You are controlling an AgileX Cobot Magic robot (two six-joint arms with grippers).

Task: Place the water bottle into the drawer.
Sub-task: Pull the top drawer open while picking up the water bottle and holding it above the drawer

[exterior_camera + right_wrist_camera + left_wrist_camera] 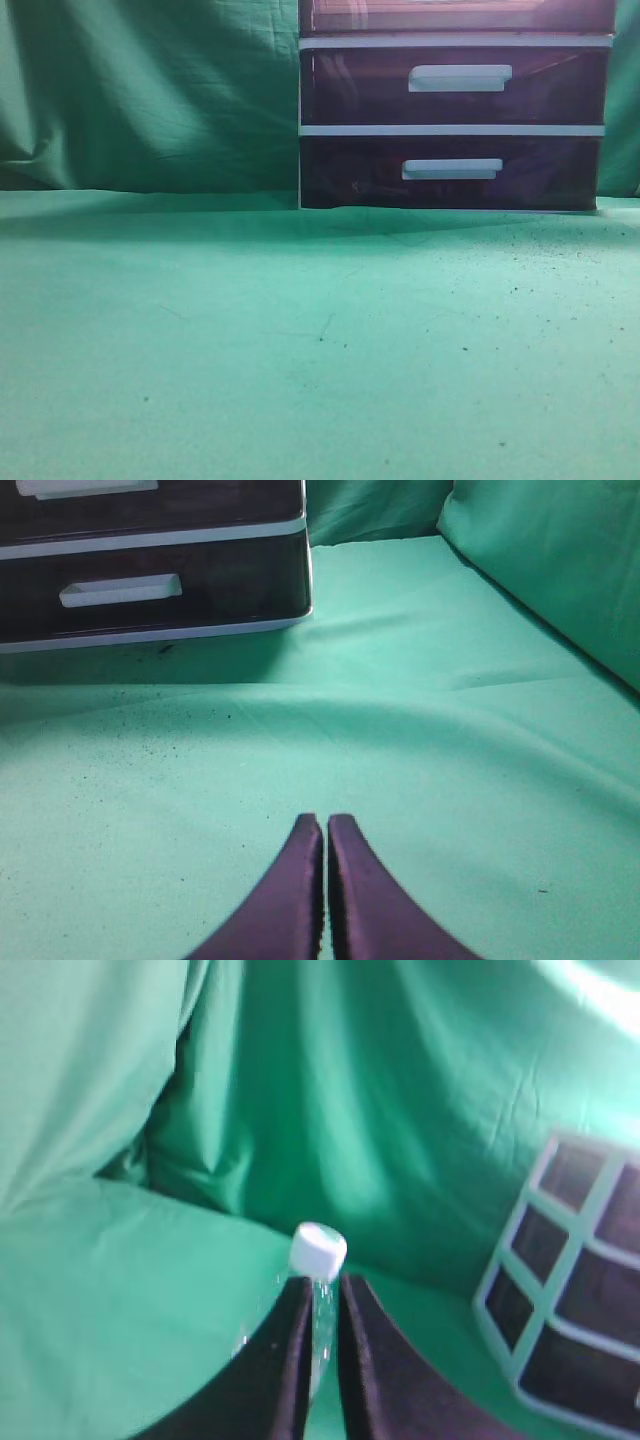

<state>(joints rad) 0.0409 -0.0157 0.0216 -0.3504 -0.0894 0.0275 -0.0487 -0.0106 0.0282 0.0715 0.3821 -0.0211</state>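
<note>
In the left wrist view my left gripper is shut on a clear water bottle with a white cap, held above the green cloth. The white-framed drawer unit stands to its right. In the exterior view the top pinkish-brown drawer shows only as a strip at the upper edge; I cannot tell if it is open. In the right wrist view my right gripper is shut and empty over the cloth. Neither gripper nor the bottle shows in the exterior view.
Two dark purple-brown drawers with white bar handles sit shut below the top drawer; they also show in the right wrist view. Green cloth covers the table and hangs as a backdrop.
</note>
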